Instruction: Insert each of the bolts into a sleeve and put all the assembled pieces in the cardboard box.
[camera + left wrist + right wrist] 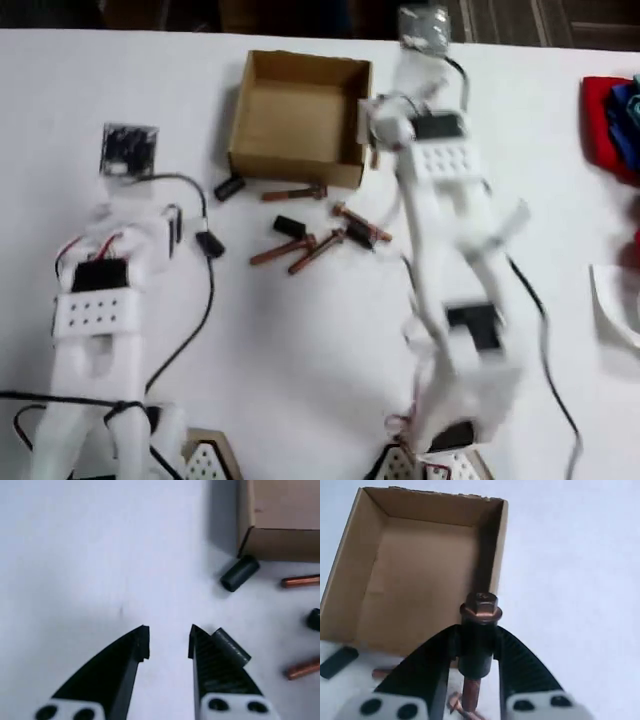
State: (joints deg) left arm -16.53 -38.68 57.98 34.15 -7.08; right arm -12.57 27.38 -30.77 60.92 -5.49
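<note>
1. Pinching an assembled piece [480,611], a copper bolt pushed through a black sleeve, in the right tool [477,640], with the fingers pressing on the sleeve and the bolt head standing clear above them.
2. Holding that piece upright at the right wall of the cardboard box [350,580], by its near right corner; not telling from these views whether it hangs inside or outside the wall.
3. Showing the box open-topped at the far middle of the white desk [300,380].
4. Holding the left tool [167,640] spread apart, low over bare desk to the left of the box, gripping nothing.
5. Seeing a loose black sleeve [231,646] lying just beside the right finger [215,665] of that tool; not telling whether the two touch.
6. Seeing a second sleeve [240,573] lying just off the near left corner of the box.
7. Seeing a loose bolt [293,194] lying along the box's near wall, just apart from it.
8. Seeing two more bolts [282,250] [317,252] lying close together nearer on the desk, between the arms, with a third sleeve [290,225] just beyond them.
9. Seeing a fourth bolt [362,224] lying slantwise to their right.
</note>
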